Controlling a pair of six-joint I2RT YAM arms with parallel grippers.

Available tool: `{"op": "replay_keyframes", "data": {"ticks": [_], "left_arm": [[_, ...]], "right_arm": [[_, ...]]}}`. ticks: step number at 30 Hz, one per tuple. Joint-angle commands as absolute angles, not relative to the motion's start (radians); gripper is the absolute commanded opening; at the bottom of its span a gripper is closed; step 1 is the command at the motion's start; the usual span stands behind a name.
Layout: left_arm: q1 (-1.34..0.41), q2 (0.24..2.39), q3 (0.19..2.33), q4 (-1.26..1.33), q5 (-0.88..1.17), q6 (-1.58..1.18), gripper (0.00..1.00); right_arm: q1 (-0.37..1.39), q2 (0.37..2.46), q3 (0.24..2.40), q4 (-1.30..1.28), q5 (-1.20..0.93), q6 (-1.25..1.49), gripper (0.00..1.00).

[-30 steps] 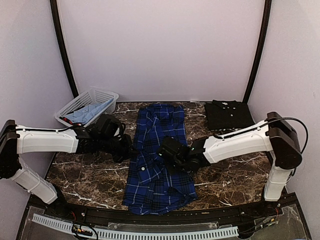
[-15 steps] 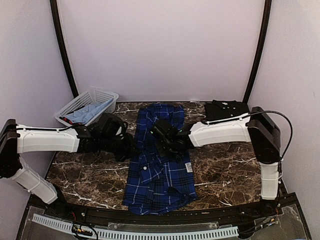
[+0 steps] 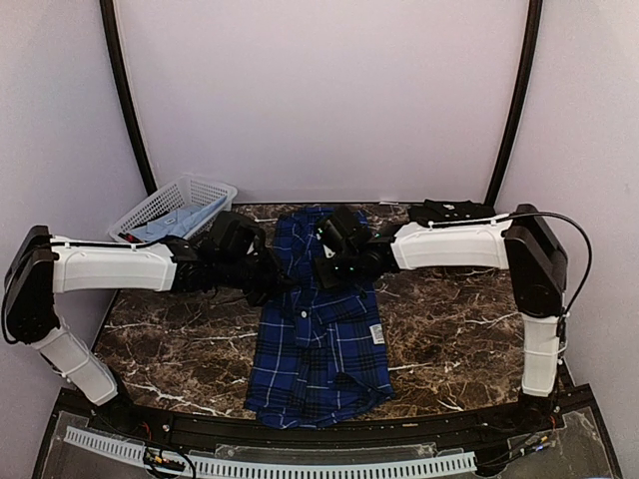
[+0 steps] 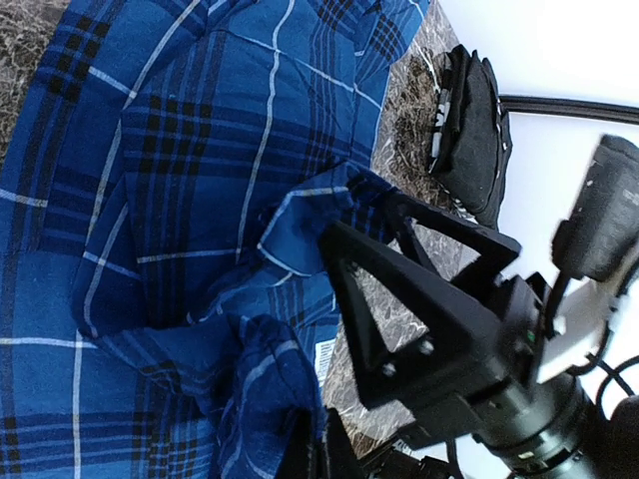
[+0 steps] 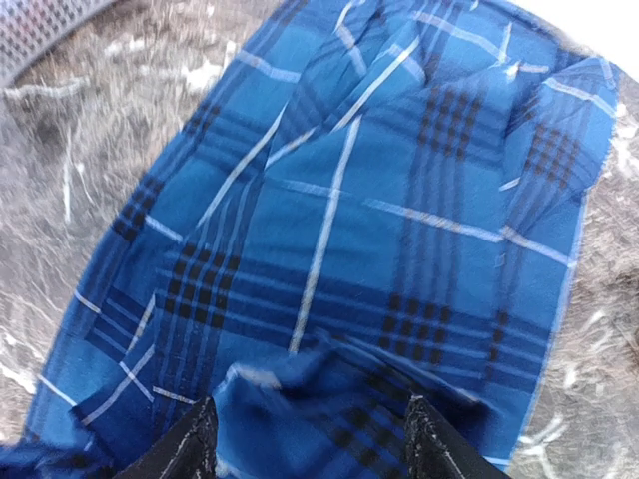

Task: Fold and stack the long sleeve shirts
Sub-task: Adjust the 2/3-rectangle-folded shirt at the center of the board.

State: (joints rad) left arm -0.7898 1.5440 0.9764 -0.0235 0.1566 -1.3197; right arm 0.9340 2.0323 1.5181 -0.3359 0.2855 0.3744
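The blue plaid shirt point(image 3: 319, 334) lies lengthwise down the middle of the table, collar toward the back. My left gripper point(image 3: 287, 285) is at the shirt's left edge, shut on a bunched fold of plaid cloth point(image 4: 270, 389). My right gripper point(image 3: 335, 263) hangs over the shirt's upper part. In the right wrist view its fingers point(image 5: 195, 444) stand wide apart, open, with a loose ridge of plaid point(image 5: 329, 399) lying between them. The black shirt point(image 3: 454, 213) rests folded at the back right, partly behind the right arm, and also shows in the left wrist view point(image 4: 469, 120).
A white lattice basket point(image 3: 150, 207) holding light blue cloth stands at the back left. Dark marble tabletop point(image 3: 459, 329) shows on both sides of the plaid shirt. The two grippers sit close together over the shirt's upper half.
My right gripper moved back along the plaid shirt toward the collar, then opened and let go of the cloth. The left gripper shifted right and back, still pinching the plaid.
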Motion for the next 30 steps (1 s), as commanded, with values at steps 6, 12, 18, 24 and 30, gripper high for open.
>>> {"op": "replay_keyframes", "data": {"ticks": [6,12,18,24,30], "left_arm": [[-0.753,1.664,1.129,-0.079,0.017,-1.355,0.0],[-0.728,1.74,1.167,-0.138,-0.07,-1.381,0.0],[-0.714,1.813,1.221,-0.143,-0.06,-1.317,0.0],[-0.699,1.852,1.233,-0.15,-0.053,-1.298,0.0],[-0.694,1.879,1.263,-0.171,-0.036,-1.27,0.0]], "right_arm": [[0.888,1.753,1.357,-0.298,0.21,0.443,0.66],[0.887,1.643,1.25,-0.302,0.176,0.481,0.66],[0.907,1.449,1.037,-0.236,0.058,0.504,0.66],[1.073,1.271,0.829,-0.237,0.08,0.519,0.67],[1.32,1.135,0.652,-0.267,0.202,0.578,0.8]]}}
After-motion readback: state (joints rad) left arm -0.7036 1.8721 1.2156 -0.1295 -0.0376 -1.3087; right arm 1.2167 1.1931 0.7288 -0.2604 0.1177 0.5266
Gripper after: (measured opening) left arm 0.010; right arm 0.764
